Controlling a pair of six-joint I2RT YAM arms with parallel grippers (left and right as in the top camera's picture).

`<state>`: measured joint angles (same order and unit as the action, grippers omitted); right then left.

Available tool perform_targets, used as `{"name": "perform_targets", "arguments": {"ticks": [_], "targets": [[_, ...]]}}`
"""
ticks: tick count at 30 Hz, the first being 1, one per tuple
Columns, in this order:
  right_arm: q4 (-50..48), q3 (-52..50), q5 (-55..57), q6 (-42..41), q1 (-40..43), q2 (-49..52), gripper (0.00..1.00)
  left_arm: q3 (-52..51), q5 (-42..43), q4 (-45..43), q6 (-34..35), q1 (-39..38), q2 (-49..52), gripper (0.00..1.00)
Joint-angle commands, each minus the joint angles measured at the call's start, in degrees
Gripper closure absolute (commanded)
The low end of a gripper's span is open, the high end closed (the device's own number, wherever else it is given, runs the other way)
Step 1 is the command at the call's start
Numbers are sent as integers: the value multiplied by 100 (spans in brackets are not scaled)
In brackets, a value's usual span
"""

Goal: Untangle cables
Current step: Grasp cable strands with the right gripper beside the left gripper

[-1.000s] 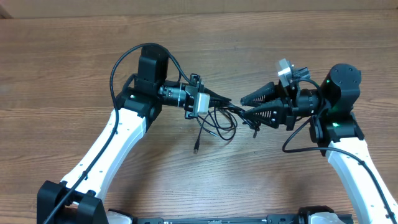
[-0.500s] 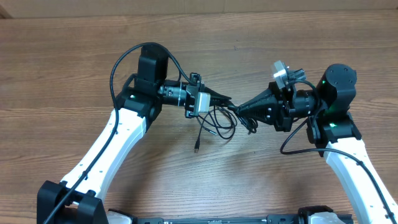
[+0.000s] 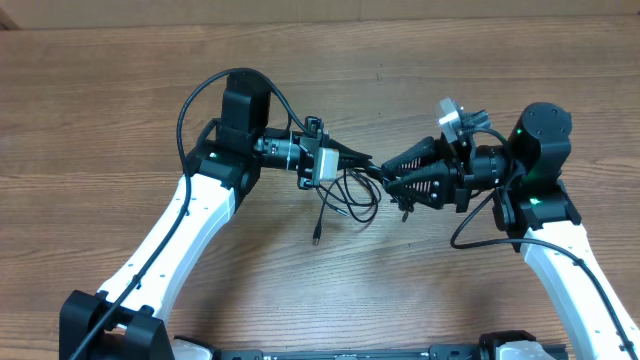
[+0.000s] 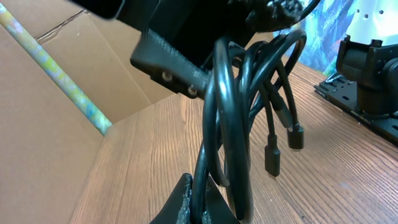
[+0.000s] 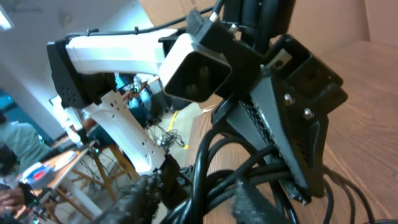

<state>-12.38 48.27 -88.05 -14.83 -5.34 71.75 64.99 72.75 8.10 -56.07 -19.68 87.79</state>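
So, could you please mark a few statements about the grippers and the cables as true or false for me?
1. The left gripper is shut on the cables. True.
2. The right gripper has its jaws pressed fully together. False: the jaws stand apart, and the right wrist view shows cords running between them.
3. The cables lie stretched out in one straight line on the table. False: they are bunched in loops between the two grippers.
4. One cord trails out of the bunch and ends in a small plug. True.
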Motion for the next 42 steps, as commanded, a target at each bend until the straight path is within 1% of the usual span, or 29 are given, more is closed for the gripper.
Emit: {"name": "perform_targets", "arguments": {"ticks": [1, 2, 3, 4, 5, 7, 10, 11, 21, 24, 27, 34, 38, 42], "targets": [[127, -33, -190, 4, -28, 17, 57, 70, -24, -59, -66, -11, 7, 96], [175, -33, -190, 4, -28, 17, 57, 72, -39, -74, -68, -11, 7, 96], [214, -33, -190, 4, -28, 17, 62, 70, -63, -94, -66, -11, 7, 96], [229, -33, -190, 4, -28, 17, 67, 72, -87, -107, -63, -11, 7, 96], [229, -33, -190, 4, -28, 17, 75, 72, -98, -107, -63, -11, 7, 96], [227, -33, -190, 4, -28, 17, 85, 70, -98, -107, -52, -11, 7, 96], [227, -33, -190, 4, -28, 17, 95, 70, -98, -107, -46, -11, 7, 96], [227, -33, -190, 7, -28, 17, 96, 70, -101, -107, -46, -11, 7, 96], [221, -33, -188, 7, -28, 17, 96, 72, -114, -105, -4, -11, 7, 96], [22, -31, -190, 2, -28, 17, 96, 72, -72, -101, 109, -17, 7, 96], [-450, -31, -188, -4, -28, 17, 96, 72, 66, -59, 127, -28, 7, 96], [-1915, -31, -184, -50, -28, 17, 96, 70, 514, -2, 125, -37, 7, 96], [-2651, -28, 52, -470, -28, 17, 96, 70, 522, 149, 125, -96, 7, 96], [-3268, -28, 177, -682, -28, 17, 96, 70, 516, 216, 122, -247, 7, 96]]}}
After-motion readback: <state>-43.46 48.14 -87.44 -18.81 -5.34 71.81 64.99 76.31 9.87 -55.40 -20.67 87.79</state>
